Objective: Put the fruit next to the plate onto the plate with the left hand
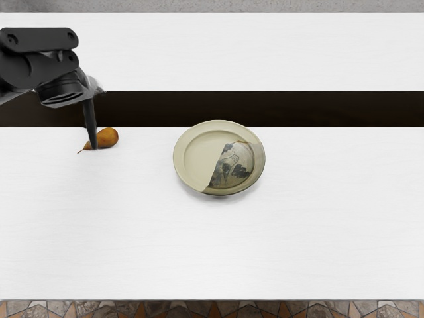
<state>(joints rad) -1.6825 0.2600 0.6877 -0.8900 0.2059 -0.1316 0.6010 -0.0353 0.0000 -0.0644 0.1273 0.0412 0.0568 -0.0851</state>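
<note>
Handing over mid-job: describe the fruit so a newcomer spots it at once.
On the white table, find the cream plate near the middle and look left. Just below the black left hand lies a small pear on its side. It is the only orange-brown thing there, stem pointing left.

On my feed the left hand (63,89) hangs at ten o'clock of the frame, its arm coming in from the left edge. A slim black part of it drops across the stem end of the pear (107,137). The pear lies on the white table (212,238), well apart from the plate (195,156), at its nine o'clock. I see nothing on the plate.
</note>
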